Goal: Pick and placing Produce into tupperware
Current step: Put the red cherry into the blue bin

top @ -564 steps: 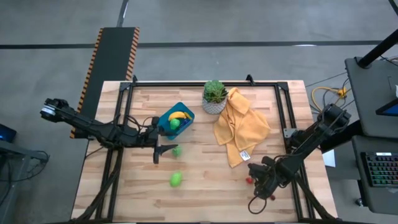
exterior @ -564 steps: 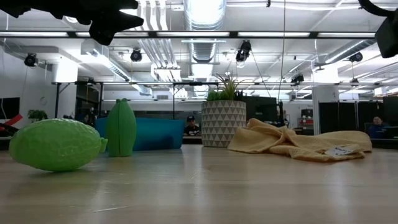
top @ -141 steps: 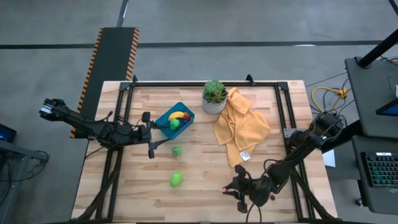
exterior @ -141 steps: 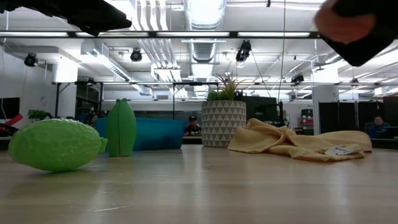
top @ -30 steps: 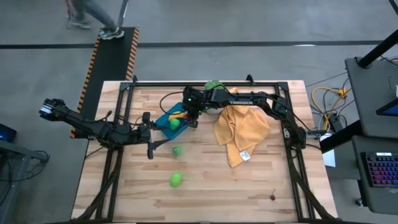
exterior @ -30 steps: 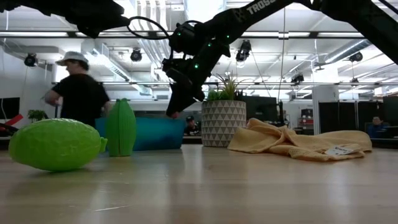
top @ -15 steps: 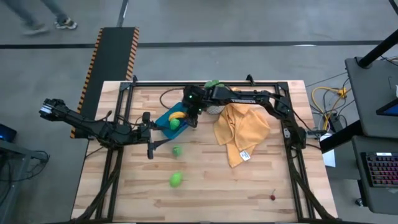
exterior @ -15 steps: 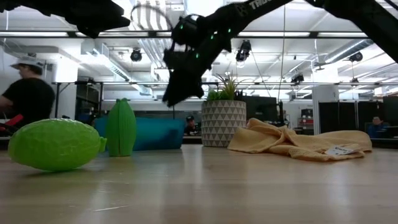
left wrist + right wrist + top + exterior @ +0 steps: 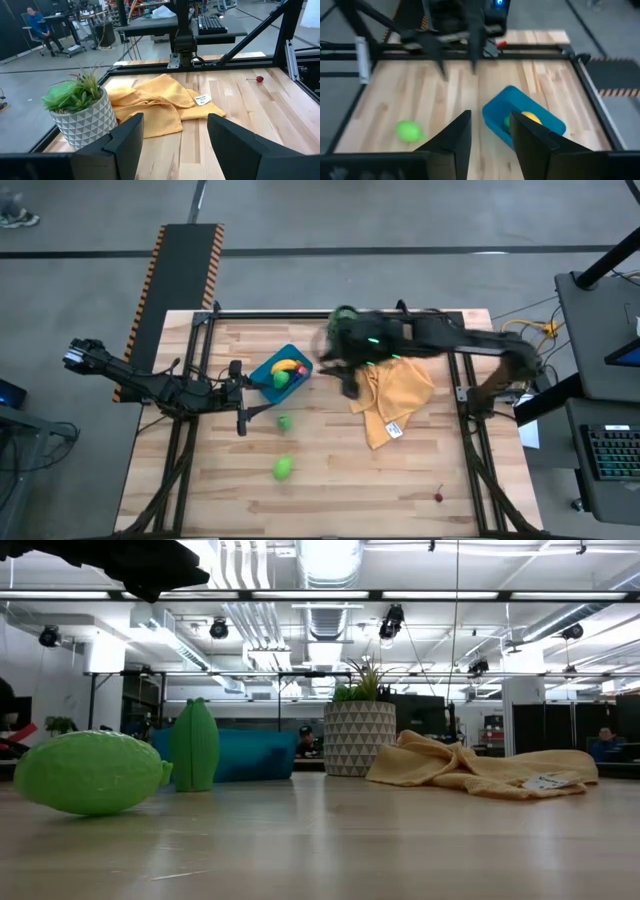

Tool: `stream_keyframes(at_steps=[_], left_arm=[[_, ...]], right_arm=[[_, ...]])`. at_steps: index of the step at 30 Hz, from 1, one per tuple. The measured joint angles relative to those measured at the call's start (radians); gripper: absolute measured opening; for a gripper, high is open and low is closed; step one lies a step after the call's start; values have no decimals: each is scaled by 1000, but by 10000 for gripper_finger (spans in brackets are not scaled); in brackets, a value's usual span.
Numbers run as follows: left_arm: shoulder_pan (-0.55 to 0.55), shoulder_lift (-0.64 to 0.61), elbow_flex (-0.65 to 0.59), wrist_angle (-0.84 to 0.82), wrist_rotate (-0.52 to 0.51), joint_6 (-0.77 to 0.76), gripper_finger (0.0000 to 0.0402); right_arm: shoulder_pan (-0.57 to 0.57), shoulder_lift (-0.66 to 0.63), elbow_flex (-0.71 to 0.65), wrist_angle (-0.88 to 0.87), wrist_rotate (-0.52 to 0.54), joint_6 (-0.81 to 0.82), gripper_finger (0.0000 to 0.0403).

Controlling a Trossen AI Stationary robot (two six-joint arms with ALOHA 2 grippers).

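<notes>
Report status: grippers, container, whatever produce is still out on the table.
Left gripper open, empty, beside blue tupperware. Right gripper open, empty, near plant pot. Banana in tupperware. Two green pieces and a red one still out.

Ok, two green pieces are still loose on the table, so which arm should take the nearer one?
Left, probably. The left end effector hovers open beside the small green piece, near the blue tupperware. The right end effector is empty, over the yellow cloth's edge.
</notes>
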Motion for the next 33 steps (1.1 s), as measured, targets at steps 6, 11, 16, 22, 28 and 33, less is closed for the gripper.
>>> stream_keyframes(at_steps=[6,11,16,22,28,33], left_arm=[[0,0,0,1,0,0,206],[0,-1,0,1,0,1,206],[0,-1,2,3,-1,8,206],[0,-2,2,3,-1,9,206],[0,-2,5,3,-1,9,206],[0,-2,4,2,-1,9,206]], right_arm=[[174,-222,-77,-75,146,38,127],[302,-372,-155,-95,212,83,127],[369,-469,-239,-93,252,85,127],[376,-502,-301,-117,225,89,127],[379,-498,-319,-234,6,264,127],[431,-484,-365,-293,-81,446,127]])
